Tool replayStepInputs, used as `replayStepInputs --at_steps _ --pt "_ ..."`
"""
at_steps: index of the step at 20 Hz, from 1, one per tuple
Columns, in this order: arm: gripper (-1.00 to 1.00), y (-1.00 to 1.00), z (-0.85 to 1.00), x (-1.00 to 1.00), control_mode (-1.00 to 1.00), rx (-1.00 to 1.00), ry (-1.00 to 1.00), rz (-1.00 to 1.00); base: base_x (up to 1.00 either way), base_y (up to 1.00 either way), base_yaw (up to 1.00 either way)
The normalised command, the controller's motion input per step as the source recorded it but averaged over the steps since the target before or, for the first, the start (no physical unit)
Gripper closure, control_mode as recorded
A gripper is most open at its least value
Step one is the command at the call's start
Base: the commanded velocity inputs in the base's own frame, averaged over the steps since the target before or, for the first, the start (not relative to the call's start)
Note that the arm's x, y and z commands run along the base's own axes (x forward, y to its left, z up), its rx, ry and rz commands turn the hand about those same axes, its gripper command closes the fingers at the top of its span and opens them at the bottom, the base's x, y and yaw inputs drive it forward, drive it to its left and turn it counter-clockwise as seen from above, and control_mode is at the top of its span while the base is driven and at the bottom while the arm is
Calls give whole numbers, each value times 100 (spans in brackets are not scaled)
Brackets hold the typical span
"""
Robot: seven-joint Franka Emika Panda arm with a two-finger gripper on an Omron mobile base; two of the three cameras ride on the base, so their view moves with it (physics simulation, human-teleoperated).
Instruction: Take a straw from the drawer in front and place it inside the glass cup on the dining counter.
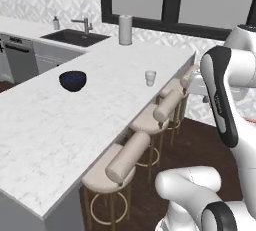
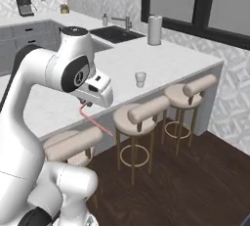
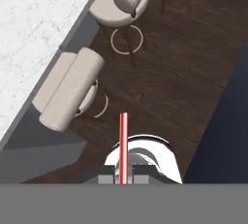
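- Counter (image 1: 60, 125): big flat slab of white marble with faint grey veins, pretty glossy.
- Stools (image 2: 141, 112): round beige padded seats with roll backs on thin brass legs, lined up along the counter's near edge over dark wood floor.
- Bowl (image 1: 73, 80): dark blue, round, sitting on the counter left of the cup.
- Gripper (image 2: 87, 103): clenched on the straw, hanging off the counter's near edge above the stools.
- Cup (image 1: 150, 78): small translucent tumbler, slightly tapered, by the counter's right edge.
- Straw (image 3: 123, 145): super thin reddish-pink tube, poking straight out from the fingertips.
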Motion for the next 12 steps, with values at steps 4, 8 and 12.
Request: replayStepInputs --at_steps 4,8,12 --pt "100 0 0 0 100 0 0 0 46 -79 43" --pt "100 0 0 0 100 0 0 0 34 -83 44" --pt "100 0 0 0 100 0 0 0 25 -87 42"
